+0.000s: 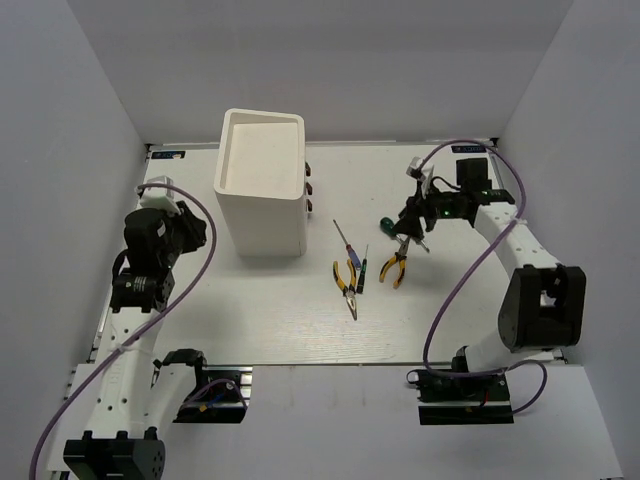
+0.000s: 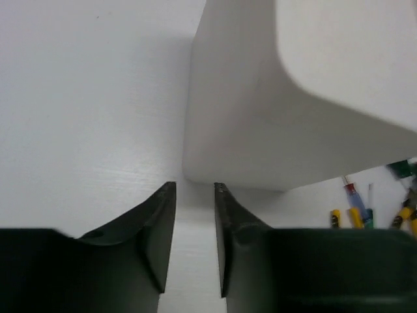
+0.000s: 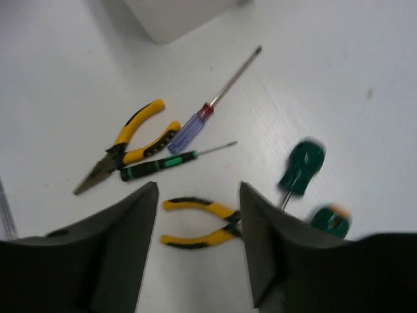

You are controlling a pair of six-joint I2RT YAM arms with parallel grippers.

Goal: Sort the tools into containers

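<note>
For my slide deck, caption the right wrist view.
Right gripper, jaws open, hovers over yellow-handled pliers; long-nose pliers and screwdrivers lie beyond.

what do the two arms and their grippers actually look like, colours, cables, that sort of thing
The left arm and right arm have white links with chunky black joint housings. A thin purple cable loops loosely along each. A small green light glows near the right wrist. The left gripper and right gripper each have two matte dark fingers narrowing toward the tips.
</note>
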